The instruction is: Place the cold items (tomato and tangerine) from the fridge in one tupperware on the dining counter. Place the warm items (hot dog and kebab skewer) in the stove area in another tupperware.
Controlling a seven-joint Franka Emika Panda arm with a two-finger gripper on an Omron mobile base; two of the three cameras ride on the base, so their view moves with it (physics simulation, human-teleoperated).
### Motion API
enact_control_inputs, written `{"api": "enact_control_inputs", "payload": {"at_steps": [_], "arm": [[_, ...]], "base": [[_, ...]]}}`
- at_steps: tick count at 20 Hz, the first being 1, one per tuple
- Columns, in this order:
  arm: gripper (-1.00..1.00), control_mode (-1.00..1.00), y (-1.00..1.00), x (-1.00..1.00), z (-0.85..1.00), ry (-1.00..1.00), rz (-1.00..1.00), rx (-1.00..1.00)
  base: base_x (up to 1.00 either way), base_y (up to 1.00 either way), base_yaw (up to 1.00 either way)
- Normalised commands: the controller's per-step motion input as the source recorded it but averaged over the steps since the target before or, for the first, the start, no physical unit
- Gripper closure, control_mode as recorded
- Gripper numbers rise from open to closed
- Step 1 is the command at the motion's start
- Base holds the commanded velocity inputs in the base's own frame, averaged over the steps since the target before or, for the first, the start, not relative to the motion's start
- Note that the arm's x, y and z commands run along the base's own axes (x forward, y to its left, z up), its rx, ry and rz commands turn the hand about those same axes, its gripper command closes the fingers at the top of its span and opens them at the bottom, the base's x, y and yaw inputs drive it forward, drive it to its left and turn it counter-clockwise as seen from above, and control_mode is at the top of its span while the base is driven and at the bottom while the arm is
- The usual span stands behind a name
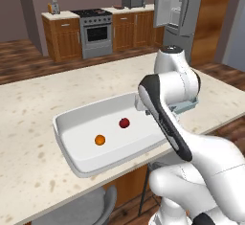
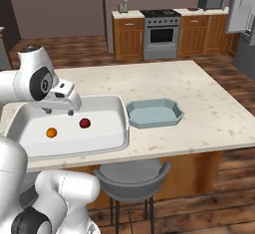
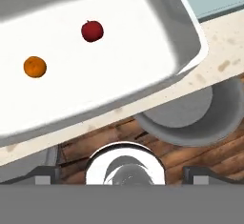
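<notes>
The white tupperware tray (image 2: pixel 117 109) lies on the beige dining counter (image 2: pixel 199 93). Inside it rest the dark red tomato (image 2: pixel 84 123) and the orange tangerine (image 2: pixel 51 133), apart from each other. The hand view shows the tomato (image 3: pixel 92 31) and tangerine (image 3: pixel 35 67) on the tray floor (image 3: pixel 143 37). My gripper (image 2: pixel 59 112) hangs open and empty high above the tray's near side, in front of the tomato. The teal octagonal tupperware (image 2: pixel 154 113) sits empty to the right of the tray. The stove area (image 1: pixel 95 28) is far behind; hot dog and kebab skewer cannot be made out.
The grey fridge (image 1: pixel 179 8) stands at the back with its door open. A grey stool (image 2: pixel 132 175) sits under the counter's near edge, below the tray. A toaster (image 1: pixel 133 0) rests on the far cabinets. Bare counter spreads left of and behind the tray.
</notes>
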Motion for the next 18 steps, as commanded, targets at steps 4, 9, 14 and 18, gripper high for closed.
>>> {"api": "enact_control_inputs", "payload": {"at_steps": [4, 9, 14, 18], "arm": [[-1.0, -1.0, -0.2, -1.0, 0.36, -0.49, -0.16, 0.0], [-1.0, -1.0, -0.23, -1.0, 0.54, -0.22, -0.02, 0.05], [-1.0, -1.0, -0.1, -0.64, 0.46, 0.05, -0.01, 0.07], [-1.0, -1.0, 0.01, -0.17, 0.05, 0.14, -0.01, 0.0]], "base": [[0.0, 0.0, 0.0], [0.0, 0.0, 0.0], [0.0, 0.0, 0.0], [0.0, 0.0, 0.0]]}}
